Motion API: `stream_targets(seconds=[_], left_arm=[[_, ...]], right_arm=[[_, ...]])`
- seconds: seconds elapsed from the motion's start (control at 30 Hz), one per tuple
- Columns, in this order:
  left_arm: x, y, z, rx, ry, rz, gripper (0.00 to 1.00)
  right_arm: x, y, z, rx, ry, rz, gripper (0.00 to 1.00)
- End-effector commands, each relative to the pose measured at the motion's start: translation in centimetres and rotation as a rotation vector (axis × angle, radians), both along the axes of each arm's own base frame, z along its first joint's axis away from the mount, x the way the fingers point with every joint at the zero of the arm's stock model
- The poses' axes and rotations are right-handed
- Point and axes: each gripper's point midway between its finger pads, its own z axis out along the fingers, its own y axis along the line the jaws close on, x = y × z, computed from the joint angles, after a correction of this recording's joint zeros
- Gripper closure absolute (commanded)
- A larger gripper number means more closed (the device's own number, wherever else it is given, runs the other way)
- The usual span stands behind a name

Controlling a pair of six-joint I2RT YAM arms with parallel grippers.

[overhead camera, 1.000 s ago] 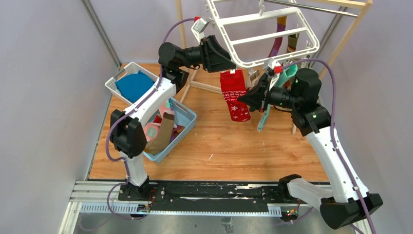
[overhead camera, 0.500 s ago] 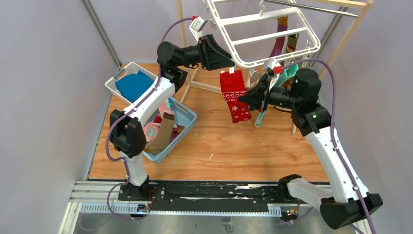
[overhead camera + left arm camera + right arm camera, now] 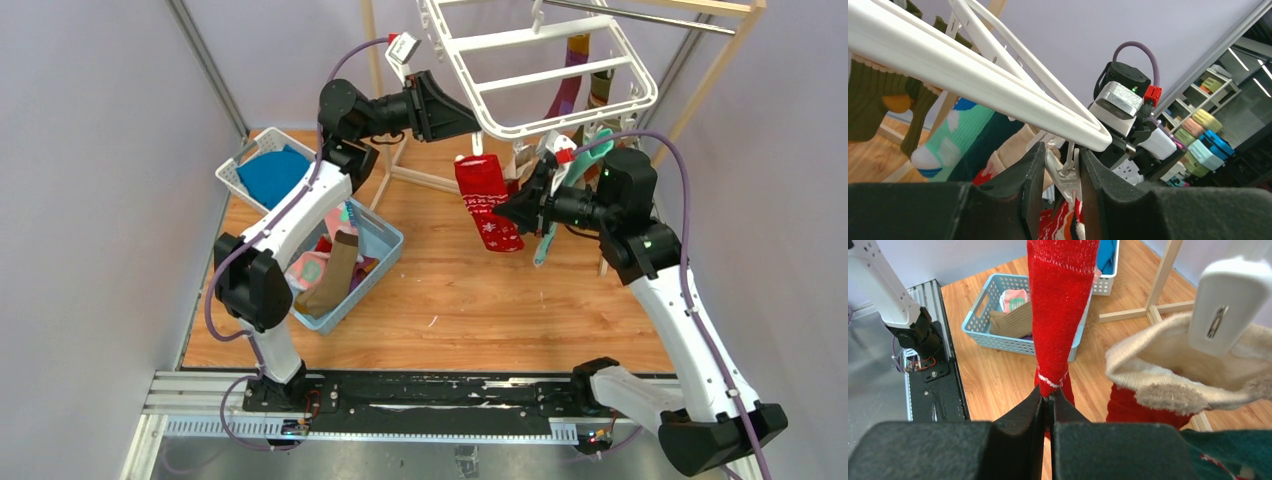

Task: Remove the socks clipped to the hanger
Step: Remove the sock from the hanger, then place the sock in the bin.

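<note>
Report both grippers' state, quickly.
Left gripper: jaws around a white clip on the hanger; whether it grips it cannot be told.
Right gripper: closed on the red sock.

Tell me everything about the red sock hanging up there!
The red sock looks soft and knitted, with small white patterns and a thin white line near its lower end. It hangs down from a white clip on the hanger. The right gripper is shut on its lower end. The left gripper has a finger on either side of that clip. Another red sock with a cream cuff hangs right beside it.
</note>
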Motion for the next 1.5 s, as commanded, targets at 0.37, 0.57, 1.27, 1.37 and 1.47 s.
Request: stream_targets(seconds=[0.37, 0.57, 1.27, 1.37, 1.47], left_arm=[[0.2, 2.3, -1.1, 0.027, -0.08, 0.09, 0.5], [0.5, 4.3, -3.4, 0.077, -0.074, 0.115, 0.0], [-7.7, 5.5, -8.1, 0.132, -0.284, 0.055, 0.14], [-7.7, 5.5, -8.3, 0.135, -0.281, 0.053, 0.31], [-7.7, 5.5, -8.4, 0.138, -0.265, 0.049, 0.67]], right_arm=[[-3.2, -0.9, -2.1, -0.079, -0.021, 0.086, 0.98], [-3.8, -0.7, -1.9, -0.07, -0.014, 0.117, 0.98], [-3.4, 3.8, -0.6, -0.047, 0.056, 0.253, 0.97], [-3.3, 4.5, -0.3, -0.05, 0.054, 0.27, 0.97], [-3.1, 5.1, -0.5, -0.058, 0.062, 0.277, 0.97]])
